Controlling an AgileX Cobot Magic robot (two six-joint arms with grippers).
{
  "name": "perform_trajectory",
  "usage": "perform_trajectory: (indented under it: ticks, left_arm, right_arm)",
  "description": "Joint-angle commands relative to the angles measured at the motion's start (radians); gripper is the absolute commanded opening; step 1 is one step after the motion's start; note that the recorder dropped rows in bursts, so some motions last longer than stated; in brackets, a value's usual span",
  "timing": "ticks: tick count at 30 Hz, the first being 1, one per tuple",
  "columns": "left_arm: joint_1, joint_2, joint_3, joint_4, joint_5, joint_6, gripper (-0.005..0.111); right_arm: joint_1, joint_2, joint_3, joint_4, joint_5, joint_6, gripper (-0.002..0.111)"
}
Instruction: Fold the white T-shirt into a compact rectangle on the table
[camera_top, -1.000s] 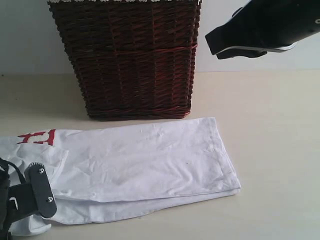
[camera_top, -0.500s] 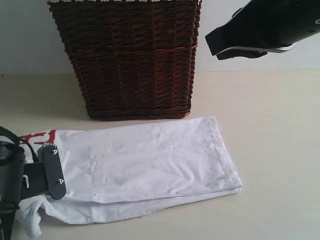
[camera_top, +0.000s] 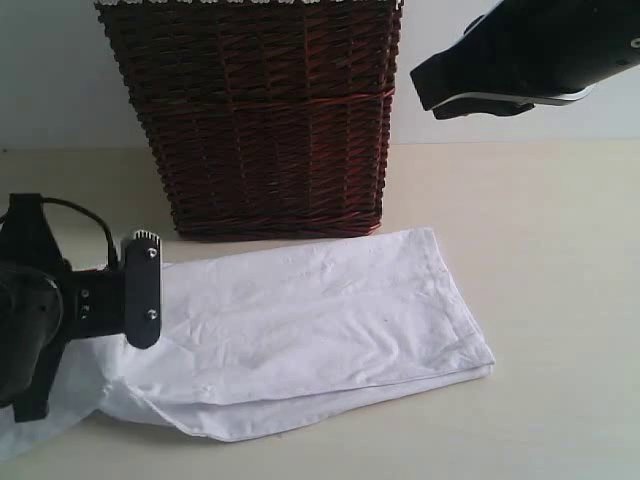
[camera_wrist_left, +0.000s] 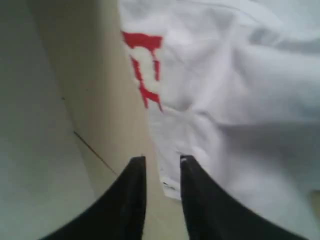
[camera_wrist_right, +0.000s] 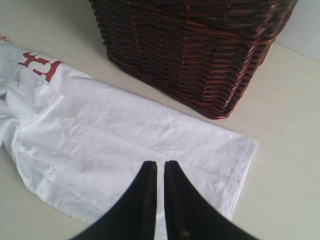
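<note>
Judging from the long band in which the white T-shirt (camera_top: 320, 320) was laid, the lengthwise folds were taken as done and a crosswise fold as the step in hand. The shirt was spread on the table (camera_top: 560, 250) just in front of the wicker basket (camera_top: 260, 120), near its base, though contact could not be made out. 2 layers were shown along the edge farther from the basket. The plain end was laid flat a little past the basket's right front corner. The end carrying the red lettering (camera_wrist_left: 145, 65) appeared to lie on the table out beyond the basket's left front corner. There the left gripper (camera_wrist_left: 160, 162) was seen with its jaws drawn close and nothing caught between them, so no pinch on the shirt was judged. The right gripper (camera_wrist_right: 159, 164) was held high, to the right of the basket's upper part, its jaws pressed almost together on nothing. For the next move, the lettered end would need to be pinched and carried along the basket's front toward the plain end and laid down with the edges matched. A firm grip would be called for throughout, since soft cotton could sag or drag the lower layers askew. The flat end might need pinning by the idle arm.
</note>
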Motion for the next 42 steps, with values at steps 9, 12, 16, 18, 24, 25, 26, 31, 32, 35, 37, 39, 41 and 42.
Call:
perform_trajectory:
  ticks: [9, 12, 16, 18, 24, 25, 26, 31, 32, 35, 37, 39, 41, 42]
  left_arm:
    - [0.133, -0.039, -0.023, 0.093, -0.189, -0.428, 0.042]
    - [0.066, -0.100, -0.087, -0.219, -0.123, -0.318, 0.042]
    - [-0.028, -0.158, -0.085, -0.703, 0.006, -0.034, 0.042]
    - [-0.065, -0.163, -0.038, -0.808, 0.000, 0.016, 0.042]
    - [-0.116, -0.098, 0.100, -0.657, -0.167, -0.071, 0.043]
    - [-0.114, -0.078, 0.114, -0.588, -0.200, -0.111, 0.044]
    - [-0.114, -0.061, 0.124, -0.540, -0.227, -0.151, 0.047]
    - [-0.114, 0.067, 0.135, -0.356, -0.251, -0.306, 0.059]
    - [-0.114, 0.087, 0.135, -0.335, -0.251, -0.323, 0.060]
    - [-0.114, 0.154, 0.135, -0.262, -0.253, -0.364, 0.059]
    - [-0.114, 0.189, 0.135, -0.205, -0.253, -0.420, 0.059]
    - [-0.114, 0.219, 0.133, -0.160, -0.230, -0.468, 0.054]
    - [-0.114, 0.239, 0.129, -0.133, -0.203, -0.516, 0.041]
    - [-0.114, 0.243, 0.129, -0.128, -0.202, -0.520, 0.034]
  right_arm:
    - [-0.005, -0.008, -0.007, 0.017, -0.009, -0.028, 0.008]
    - [-0.005, -0.008, -0.007, 0.019, -0.003, -0.029, 0.008]
    - [-0.005, -0.008, -0.007, 0.021, -0.003, -0.034, 0.008]
    - [-0.005, -0.008, -0.007, 0.024, -0.003, -0.033, 0.008]
    - [-0.005, -0.008, -0.007, 0.030, -0.003, -0.044, 0.008]
    - [-0.005, -0.008, -0.007, 0.030, -0.003, -0.044, 0.008]
    - [-0.005, -0.008, -0.007, 0.030, -0.003, -0.044, 0.008]
    - [-0.005, -0.008, -0.007, 0.031, -0.005, -0.044, 0.008]
    - [-0.005, -0.008, -0.007, 0.031, -0.007, -0.044, 0.008]
    - [-0.005, -0.008, -0.007, 0.031, -0.007, -0.044, 0.008]
    - [-0.005, -0.008, -0.007, 0.033, -0.007, -0.046, 0.008]
    - [-0.005, -0.008, -0.007, 0.033, -0.007, -0.046, 0.008]
    - [-0.005, -0.008, -0.007, 0.033, -0.007, -0.046, 0.008]
    - [-0.005, -0.008, -0.007, 0.033, -0.007, -0.046, 0.008]
